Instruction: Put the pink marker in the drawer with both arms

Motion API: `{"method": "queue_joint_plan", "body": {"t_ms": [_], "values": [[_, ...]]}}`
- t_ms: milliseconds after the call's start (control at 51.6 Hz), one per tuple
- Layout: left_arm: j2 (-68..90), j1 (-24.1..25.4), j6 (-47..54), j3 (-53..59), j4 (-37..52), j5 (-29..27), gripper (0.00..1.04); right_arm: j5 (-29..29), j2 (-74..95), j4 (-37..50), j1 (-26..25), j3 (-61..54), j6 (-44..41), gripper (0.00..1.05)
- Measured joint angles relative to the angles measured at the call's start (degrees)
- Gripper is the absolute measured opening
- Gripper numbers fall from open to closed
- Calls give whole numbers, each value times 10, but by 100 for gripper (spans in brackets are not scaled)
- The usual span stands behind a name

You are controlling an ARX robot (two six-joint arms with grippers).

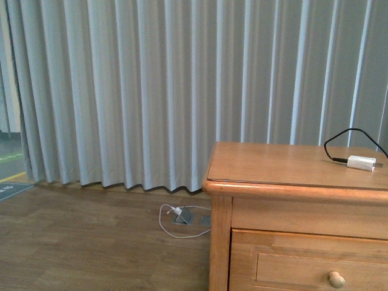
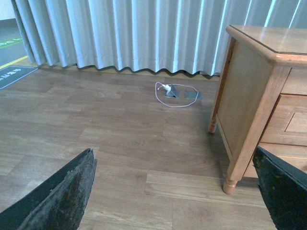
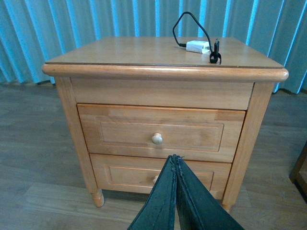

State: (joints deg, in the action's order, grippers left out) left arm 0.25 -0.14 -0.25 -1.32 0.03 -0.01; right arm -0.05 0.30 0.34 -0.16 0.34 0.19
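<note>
On top of the wooden nightstand (image 3: 163,52) lie a white charger block (image 3: 198,46) and its black cable (image 3: 192,26). Both drawers, upper drawer (image 3: 160,132) included, are closed. Right gripper (image 3: 176,163) fingers are pressed together, holding nothing. Left gripper (image 2: 175,191) fingers are spread wide, empty. No view shows the pink marker.

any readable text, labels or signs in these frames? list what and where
Nothing legible.
Dark floor mat with pale lettering by the grey curtain: characters too blurred to read.
White charger block on the honey-coloured wooden nightstand: no print visible.
Wooden drawer fronts: unmarked.
</note>
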Motion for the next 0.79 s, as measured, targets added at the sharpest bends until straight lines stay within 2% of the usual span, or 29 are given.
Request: {"method": "queue_joint_plan", "body": {"t_ms": [271,697,755,794], "values": [[0,0,0,0,0,0,99,0,-1,-3,0,0,0,4],[0,0,0,0,0,0,99,0,-1,-3,0,0,0,83],[0,0,0,0,0,0,99,0,-1,-3,0,0,0,98],[0,0,0,0,0,0,99,0,-1,-3,0,0,0,96]]}}
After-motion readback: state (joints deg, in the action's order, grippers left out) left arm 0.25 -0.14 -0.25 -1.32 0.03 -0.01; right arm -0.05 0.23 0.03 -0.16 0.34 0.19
